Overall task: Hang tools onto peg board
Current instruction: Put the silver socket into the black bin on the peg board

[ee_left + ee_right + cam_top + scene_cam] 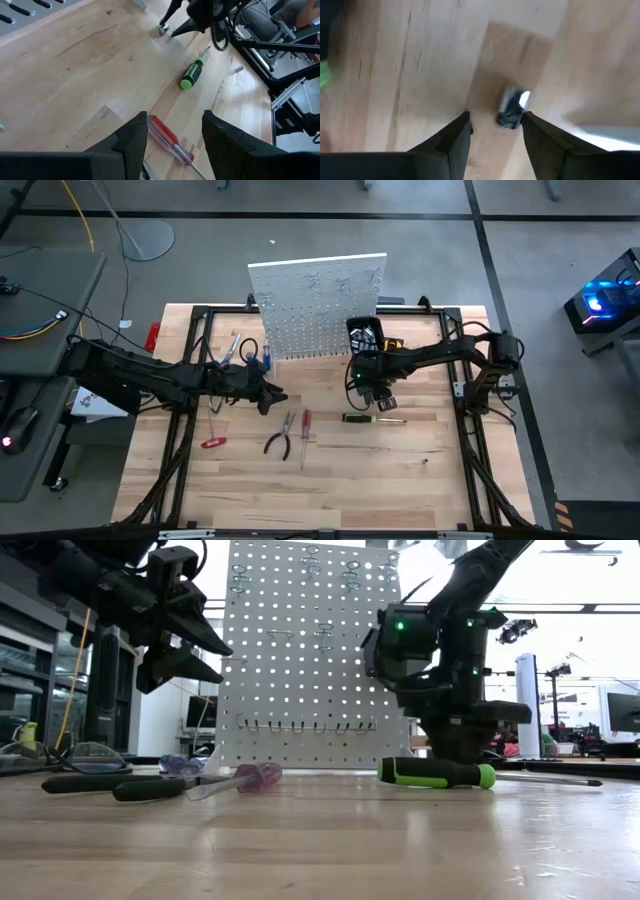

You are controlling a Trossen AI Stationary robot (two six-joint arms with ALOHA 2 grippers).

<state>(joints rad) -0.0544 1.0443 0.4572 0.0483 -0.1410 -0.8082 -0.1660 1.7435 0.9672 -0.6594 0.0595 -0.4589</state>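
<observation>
High view: white peg board (318,308) standing upright at far edge of wooden table (420,480), black bin (364,335) at its right corner. Pliers (279,440), red screwdriver (306,426), green-black screwdriver (372,418) lying in front. Low view: bright room behind, hooks along board. Left wrist view: left gripper (174,137) open, empty, above red screwdriver. Right wrist view: right gripper (495,129) open around small metal piece (511,107).

We see peg board (318,305) upright at table (400,470) rear; pliers (279,440), screwdrivers (306,425) before it; claws either side.
</observation>
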